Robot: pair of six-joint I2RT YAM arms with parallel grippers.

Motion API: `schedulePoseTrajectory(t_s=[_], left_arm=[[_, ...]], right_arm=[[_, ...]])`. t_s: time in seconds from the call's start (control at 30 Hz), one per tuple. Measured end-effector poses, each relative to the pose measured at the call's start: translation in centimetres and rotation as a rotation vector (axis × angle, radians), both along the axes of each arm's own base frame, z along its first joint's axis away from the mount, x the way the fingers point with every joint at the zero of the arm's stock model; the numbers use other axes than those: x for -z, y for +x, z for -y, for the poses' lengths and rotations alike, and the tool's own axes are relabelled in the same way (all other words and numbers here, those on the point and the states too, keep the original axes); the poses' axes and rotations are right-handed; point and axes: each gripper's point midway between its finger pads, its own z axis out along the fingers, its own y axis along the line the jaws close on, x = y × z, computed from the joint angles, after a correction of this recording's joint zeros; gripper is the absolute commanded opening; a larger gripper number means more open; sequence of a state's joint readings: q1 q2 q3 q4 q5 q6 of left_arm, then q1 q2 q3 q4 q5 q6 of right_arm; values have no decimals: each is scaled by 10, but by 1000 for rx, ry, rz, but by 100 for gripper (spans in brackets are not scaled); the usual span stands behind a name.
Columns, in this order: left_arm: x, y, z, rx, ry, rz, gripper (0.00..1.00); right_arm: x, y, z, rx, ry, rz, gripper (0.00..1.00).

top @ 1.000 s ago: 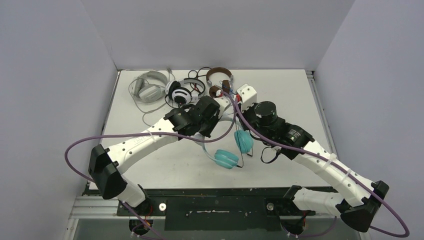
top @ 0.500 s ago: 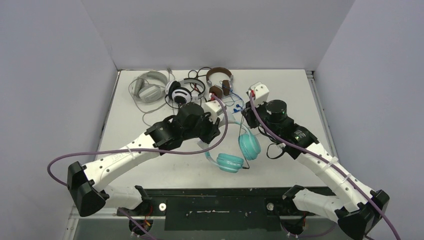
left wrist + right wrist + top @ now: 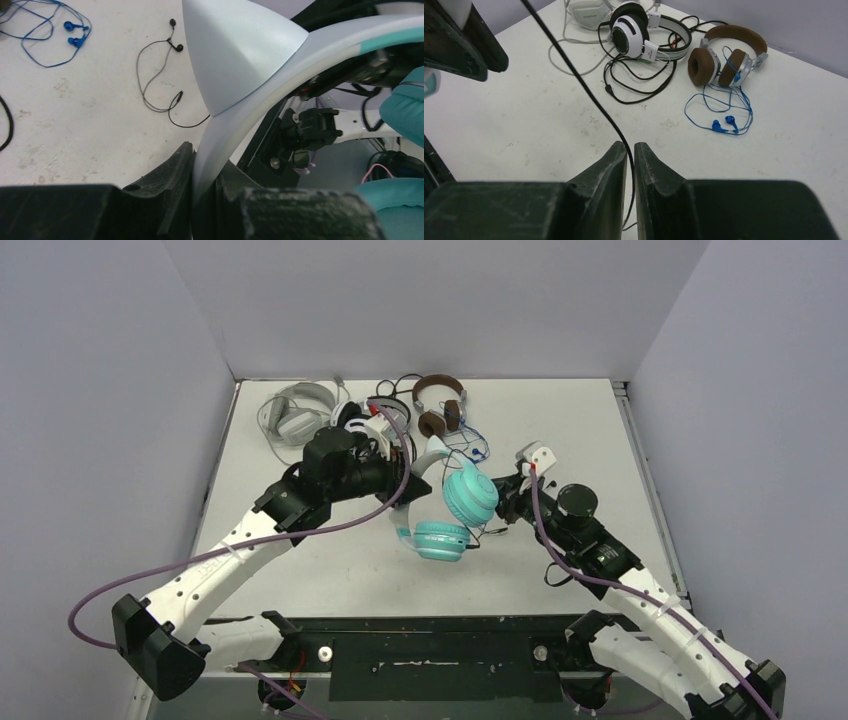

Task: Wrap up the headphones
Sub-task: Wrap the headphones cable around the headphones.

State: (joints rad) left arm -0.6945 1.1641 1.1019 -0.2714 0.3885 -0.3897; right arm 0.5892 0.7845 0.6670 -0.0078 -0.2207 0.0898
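Jaws of left gripper (image 3: pixel 204 166) clamp teal headphones' (image 3: pixel 468 498) white band (image 3: pixel 240 100).

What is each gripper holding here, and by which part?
The left gripper clamps the teal headphones by their white band. The right gripper is just opening, with a thin black cable running loose between nearly closed jaws.
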Motion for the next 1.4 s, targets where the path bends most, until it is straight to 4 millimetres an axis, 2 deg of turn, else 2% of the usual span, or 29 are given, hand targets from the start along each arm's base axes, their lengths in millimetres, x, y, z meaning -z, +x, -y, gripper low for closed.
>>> schedulePoseTrajectory(t_s=[0.13,0.27,0.37,0.53,0.77,1.07,1.27,1.4], left_arm=[[-19,-12,4,42,-62,-24,0],[-46,-19,5,69,-99,-25,0],[-68,-22,3,67,-124,-12,0],[-93,-29,-2,62,-144,-12,0],[-107,-30,-9,25,-123,-42,0],[-113,-22,-5,4,-106,-73,0],[-115,-21,-5,0,-104,-74,0],[-112,-21,-6,-2,-97,-82,0]], right_arm=[[8,-2,-11,-51,41,17,27],[11,-1,-21,-104,78,46,34],[12,0,-30,-144,100,58,46],[11,-2,-45,-217,128,69,63],[7,-9,-57,-310,141,104,70],[30,-10,-44,-258,129,87,70],[41,16,-4,0,94,64,83],[52,9,11,35,86,66,95]])
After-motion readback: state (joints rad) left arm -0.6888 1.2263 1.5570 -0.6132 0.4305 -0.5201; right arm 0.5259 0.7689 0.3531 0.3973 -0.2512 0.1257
